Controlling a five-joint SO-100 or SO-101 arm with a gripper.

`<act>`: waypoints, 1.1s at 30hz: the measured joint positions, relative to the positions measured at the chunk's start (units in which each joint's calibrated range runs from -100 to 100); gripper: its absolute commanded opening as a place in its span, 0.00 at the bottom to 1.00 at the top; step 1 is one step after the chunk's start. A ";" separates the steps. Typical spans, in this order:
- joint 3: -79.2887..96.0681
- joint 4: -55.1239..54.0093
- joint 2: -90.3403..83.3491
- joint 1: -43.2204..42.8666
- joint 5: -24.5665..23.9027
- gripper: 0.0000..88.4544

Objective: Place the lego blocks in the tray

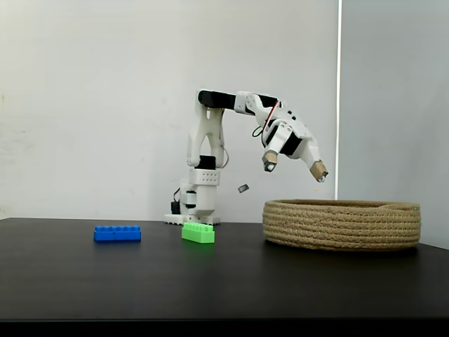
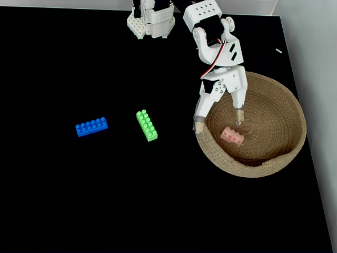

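The tray (image 1: 342, 225) (image 2: 284, 113) is a wide coiled-rope basket on the right of the black table. A pale pink lego block (image 2: 232, 135) lies inside it. A long blue block (image 1: 117, 233) (image 2: 91, 126) and a green block (image 1: 198, 232) (image 2: 147, 125) rest on the table to the tray's left in both fixed views. My gripper (image 1: 295, 168) (image 2: 218, 122) hangs open above the tray's left rim, holding nothing; one fingertip is over the rim and the other is over the inside, just above the pink block.
The arm's white base (image 1: 198, 200) (image 2: 151, 21) stands at the back of the table. A pale wall rises behind. The table's right edge (image 2: 310, 158) runs close past the tray.
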 measured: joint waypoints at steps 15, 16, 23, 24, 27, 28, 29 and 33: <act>0.27 7.39 -0.34 6.11 11.28 0.49; 0.88 8.61 -0.85 8.06 12.31 0.46; 6.54 10.64 -3.14 23.45 15.82 0.46; 7.42 10.64 -3.56 24.92 16.17 0.46; 10.34 10.64 -5.00 27.28 16.95 0.45; 11.67 10.39 -5.60 27.36 17.09 0.45; 13.17 9.83 -6.11 27.28 17.14 0.45; 17.76 9.01 -7.29 26.30 17.14 0.45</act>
